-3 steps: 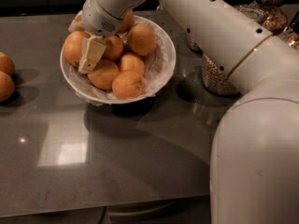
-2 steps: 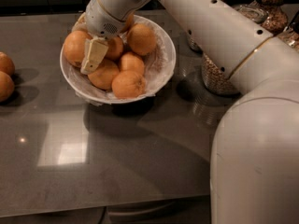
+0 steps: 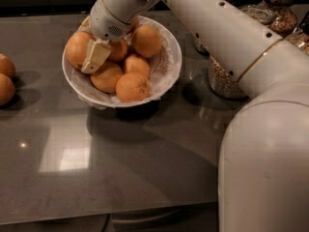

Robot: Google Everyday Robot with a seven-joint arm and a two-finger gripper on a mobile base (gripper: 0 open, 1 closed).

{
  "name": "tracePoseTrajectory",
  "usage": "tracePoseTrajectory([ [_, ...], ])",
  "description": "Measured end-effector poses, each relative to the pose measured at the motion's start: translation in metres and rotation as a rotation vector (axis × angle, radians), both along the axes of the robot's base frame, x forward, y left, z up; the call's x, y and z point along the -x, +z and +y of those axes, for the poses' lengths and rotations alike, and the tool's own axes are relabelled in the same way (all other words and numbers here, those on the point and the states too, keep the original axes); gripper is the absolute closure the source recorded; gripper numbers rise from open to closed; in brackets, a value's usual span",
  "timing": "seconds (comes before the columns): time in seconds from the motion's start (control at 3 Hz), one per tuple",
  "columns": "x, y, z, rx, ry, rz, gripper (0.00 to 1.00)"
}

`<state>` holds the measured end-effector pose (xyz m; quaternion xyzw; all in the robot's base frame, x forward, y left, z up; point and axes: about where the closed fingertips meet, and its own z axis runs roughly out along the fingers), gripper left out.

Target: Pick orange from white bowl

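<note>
Down inside the white bowl (image 3: 177,62), the tool (image 3: 94,61) pokes into the pile of fruit. Its pale tip sits between the orange (image 3: 77,47) and the smaller ones. The orange is the big round one just to the left of the tool, and it touches the tool's side. It lies at the left edge of the bowl, leaning on the pile. I cannot tell if the tool is grasping something or has let go.

Just under the tool lies a smaller orange (image 3: 106,76). To the right of the tool there are more. One (image 3: 146,40) is near the back of the bowl and one (image 3: 133,87) is at the front. The bowl has crinkly white paper (image 3: 161,69) in it and stands on a dark shiny surface (image 3: 120,168).

Far to the left of the tool, two more oranges (image 3: 6,65) lie on the surface, well apart from the bowl. Off to the right of the tool stand glass jars (image 3: 221,79), partly hidden by the big white arm (image 3: 217,28).
</note>
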<state>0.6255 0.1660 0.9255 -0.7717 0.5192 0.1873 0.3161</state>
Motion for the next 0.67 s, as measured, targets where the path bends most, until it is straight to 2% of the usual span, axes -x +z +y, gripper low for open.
tracePoseTrajectory([
  [0.33,0.0,0.0,0.0,0.0,0.0,0.0,0.86],
  [0.67,0.0,-0.0001,0.0001,0.0,0.0,0.0,1.0],
])
